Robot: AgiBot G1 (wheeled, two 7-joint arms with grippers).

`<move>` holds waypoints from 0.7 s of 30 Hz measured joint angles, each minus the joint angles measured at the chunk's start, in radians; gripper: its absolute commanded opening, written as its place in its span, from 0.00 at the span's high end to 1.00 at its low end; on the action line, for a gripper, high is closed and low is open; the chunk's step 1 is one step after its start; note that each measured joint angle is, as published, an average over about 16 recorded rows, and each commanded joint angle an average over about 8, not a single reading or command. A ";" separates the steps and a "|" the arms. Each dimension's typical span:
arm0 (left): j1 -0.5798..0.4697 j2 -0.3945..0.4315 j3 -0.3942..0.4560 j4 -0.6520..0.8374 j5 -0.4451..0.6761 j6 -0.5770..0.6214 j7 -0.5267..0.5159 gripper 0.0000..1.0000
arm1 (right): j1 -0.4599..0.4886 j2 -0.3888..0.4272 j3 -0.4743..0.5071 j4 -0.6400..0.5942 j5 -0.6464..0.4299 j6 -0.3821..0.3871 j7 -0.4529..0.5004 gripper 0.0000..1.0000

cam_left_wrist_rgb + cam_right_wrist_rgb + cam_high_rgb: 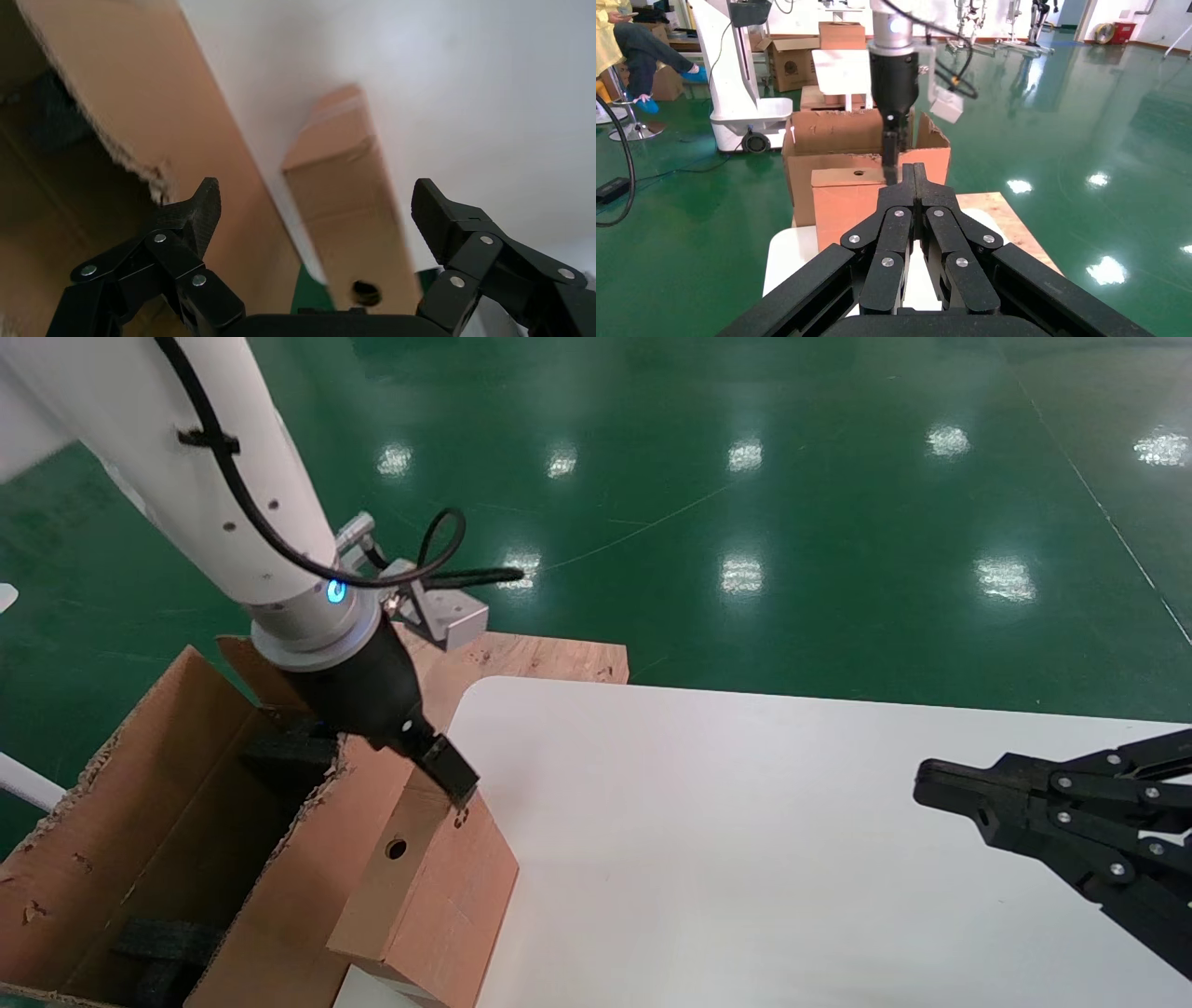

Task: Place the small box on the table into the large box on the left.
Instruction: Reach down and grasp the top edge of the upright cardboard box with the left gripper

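Note:
The small box (438, 896) stands upright at the left edge of the white table (745, 859), round hole in its top face, close beside the large box (140, 840). The large box is an open carton with ragged edges and black foam inside. My left gripper (430, 758) hangs open just over the small box's top. In the left wrist view the gripper (316, 210) straddles the small box (344, 203), its fingers wide apart and clear of it. My right gripper (917, 784) is shut and empty over the table's right side; it also shows in the right wrist view (912, 172).
A bare wooden board (549, 658) lies behind the table's rounded corner. Green floor surrounds the table. The right wrist view shows the small box (845, 203), the large box (828, 140) behind it, and other cartons and a robot base farther back.

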 measured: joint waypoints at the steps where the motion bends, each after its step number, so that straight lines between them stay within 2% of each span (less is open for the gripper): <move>1: -0.001 -0.002 0.009 -0.004 -0.006 -0.002 -0.002 0.00 | 0.000 0.000 0.000 0.000 0.000 0.000 0.000 1.00; 21: 0.003 0.000 0.102 -0.010 -0.064 -0.035 -0.028 0.00 | 0.000 0.001 -0.001 0.000 0.001 0.001 -0.001 1.00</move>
